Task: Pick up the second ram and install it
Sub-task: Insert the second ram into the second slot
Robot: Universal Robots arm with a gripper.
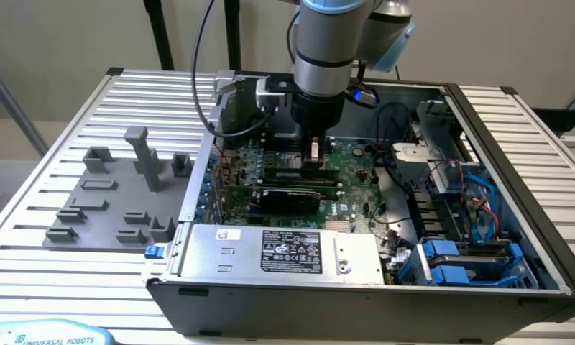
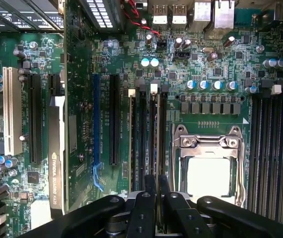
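Note the fingers (image 2: 153, 198), nearly closed, pinch the second ram (image 2: 153, 144) edge-on, its long axis aligned with the motherboard (image 2: 210, 59) slot directly below.

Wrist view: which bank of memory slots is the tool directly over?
The bank with white latches, between the black expansion slots and the processor socket. The tool is lined up with it; the other bank lies beyond the socket.

An open computer case (image 1: 364, 280) sits beside grey holder blocks (image 1: 124, 194) on a slatted table (image 1: 57, 280).
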